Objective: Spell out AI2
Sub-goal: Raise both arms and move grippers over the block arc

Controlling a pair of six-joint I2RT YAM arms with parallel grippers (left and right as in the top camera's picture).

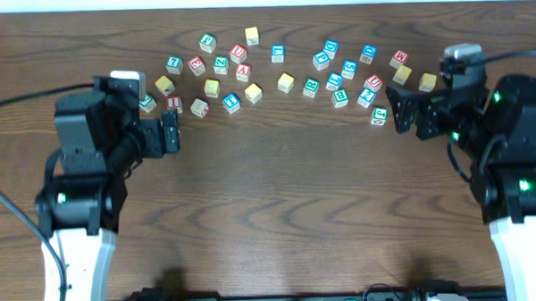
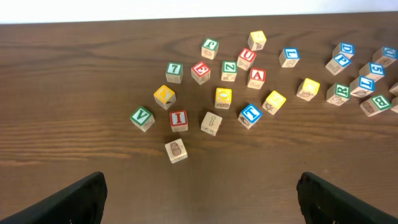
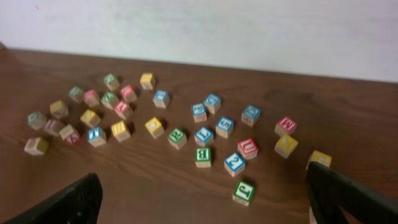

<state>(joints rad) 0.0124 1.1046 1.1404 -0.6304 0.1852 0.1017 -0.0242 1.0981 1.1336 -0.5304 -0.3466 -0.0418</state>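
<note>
Left gripper (image 1: 170,133): jaws wide apart, empty, hanging over the bare brown wooden table (image 1: 287,194) just short of the scatter's left end.

Small wooden cube with the white "I" on a red face (image 2: 179,119): at that left end, on the side toward the near edge. Green "V" cube (image 2: 142,117) and a pale wooden cube (image 2: 211,122) flank it closely.

Wooden cube with the red "A" (image 2: 256,77): further right, deeper toward the far edge, green "Z" cube (image 2: 229,70) just beside it.

Wooden cube with the blue "2" (image 3: 234,163): right end of the scatter, red "U" cube (image 3: 248,147) close behind.

Right gripper (image 1: 402,110): jaws fully apart, empty, just right of the "2".

My read: the cubes are light, rigid and flat-sided, and likely to skid if nudged. I'd pinch two opposite side faces, squared to each cube's turn, dropping my fingers into the gaps between neighbours.
</note>
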